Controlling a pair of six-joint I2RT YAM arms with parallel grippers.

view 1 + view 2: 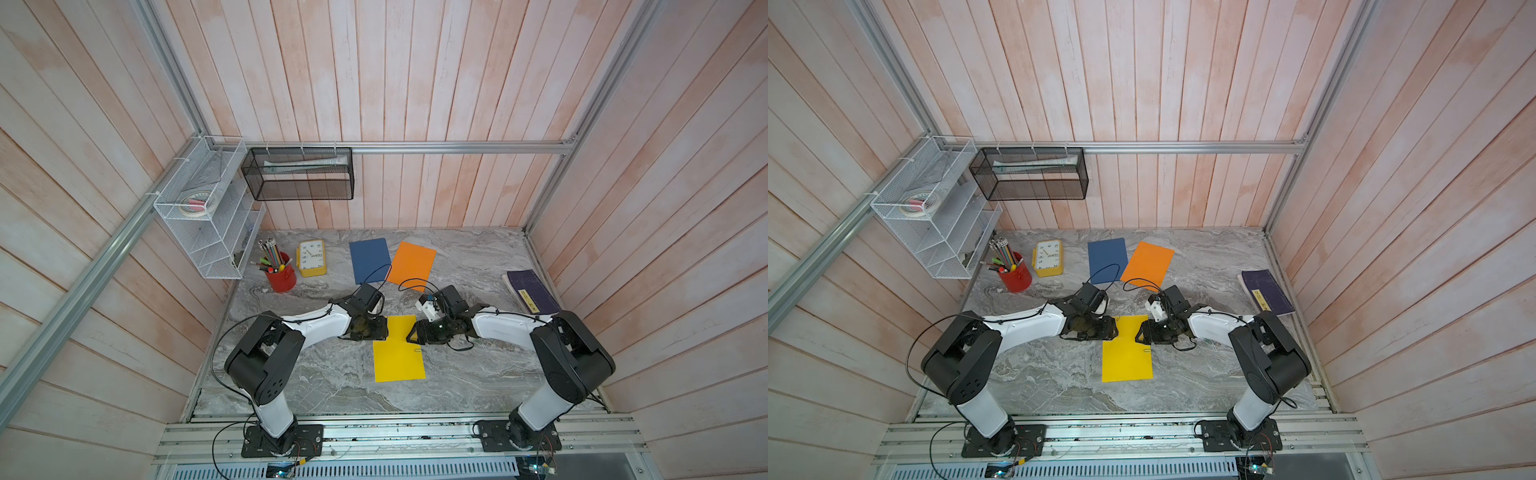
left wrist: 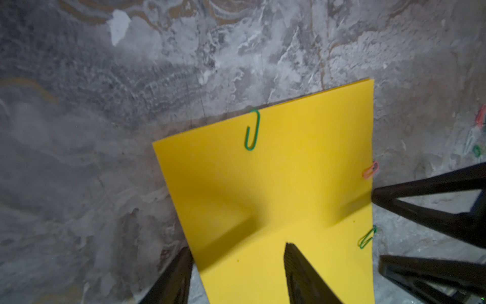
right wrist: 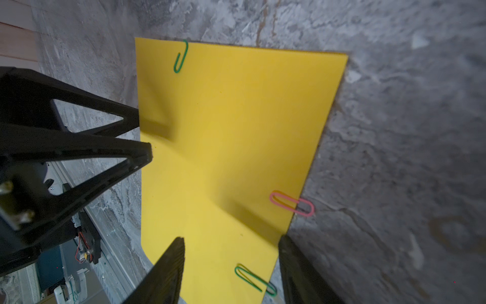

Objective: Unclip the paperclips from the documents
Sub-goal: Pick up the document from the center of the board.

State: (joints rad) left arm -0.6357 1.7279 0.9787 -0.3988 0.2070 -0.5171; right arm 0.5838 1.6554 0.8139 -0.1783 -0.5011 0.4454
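While both claws stand partly open at the far end of the yellow document (image 1: 399,361), 3 paperclips show on its edges. The sheet lies near the middle of the marble surface (image 1: 316,374). The blue document (image 1: 370,260) and orange document (image 1: 411,266) sit just beside each other toward the far edge, and any clips on them are too small to make out.

The right claw (image 3: 231,238) brackets the sheet's right edge, jaws apart and holding nothing, with a green paperclip (image 3: 255,279) lying between them. A pink paperclip (image 3: 292,203) sits on the same edge, a little closer to the surface's far edge. A second green paperclip (image 3: 181,56) hangs on the sheet's far edge, toward its left corner. The left claw (image 2: 238,248), jaws likewise apart and empty, straddles the sheet's left edge opposite. Whether any fingertip touches the paper cannot be told.

The sheet looks thin, light and limp, and the shading across it in both wrist views is only the claws' shadows. On smooth marble it will likely slide if a clip is tugged, so 1 claw should pin it flat. Each clip is a tiny, slick wire loop that is easy to lose from a grip. The best hold is the rounded end overhanging the paper's edge, pinched across the wire and drawn straight outward along the clip's length. A sideways pull risks creasing or tearing the edge.
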